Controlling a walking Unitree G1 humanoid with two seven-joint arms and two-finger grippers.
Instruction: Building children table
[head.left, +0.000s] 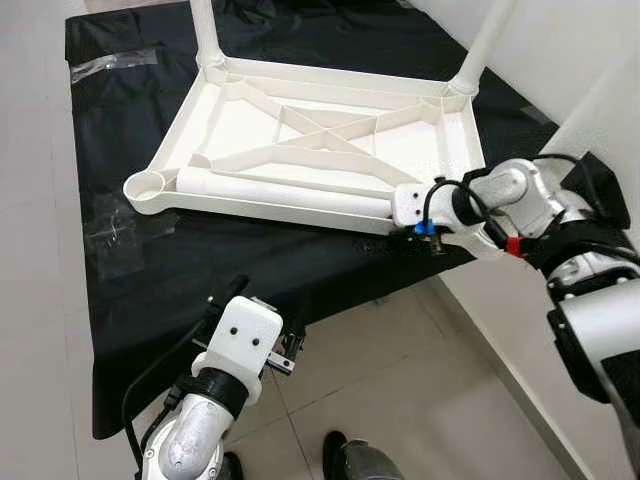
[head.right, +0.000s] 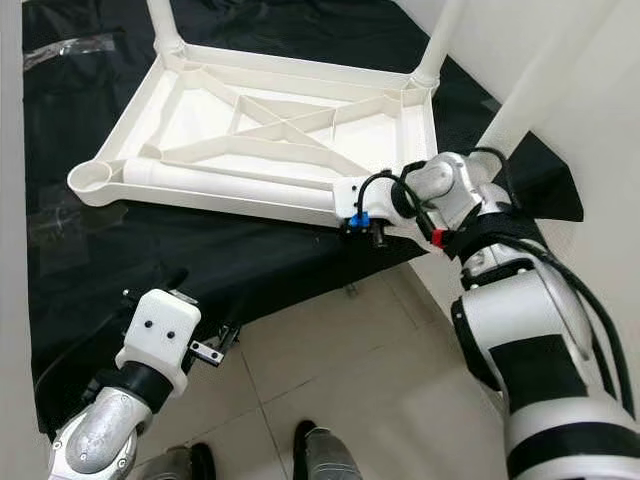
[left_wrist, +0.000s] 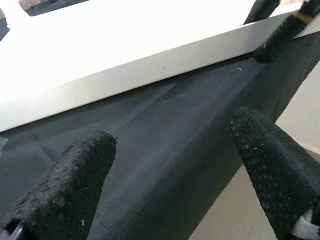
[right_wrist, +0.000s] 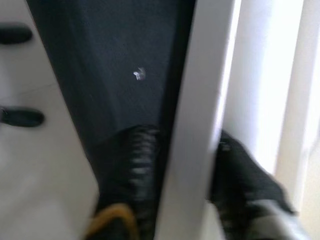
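Tabletop (head.left: 330, 150), white and ribbed, lies upside down on a black cloth (head.left: 250, 265), with two legs (head.left: 205, 30) standing up from its far corners and a loose white tube (head.left: 280, 190) lying inside its near rim. Right gripper (right_wrist: 182, 165) pinches that near rim at the corner beside the cloth's edge. Left gripper (left_wrist: 175, 170) hovers over the cloth short of the tabletop, fingers (left_wrist: 75, 185) spread wide, holding nothing.

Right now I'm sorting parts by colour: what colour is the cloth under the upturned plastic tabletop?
Black cloth, clearest in the left eye view.

black cloth (head.left: 250, 260) over pale tiled floor (head.left: 420, 400), clear plastic wrap (head.left: 110, 62), white wall (head.left: 580, 50)
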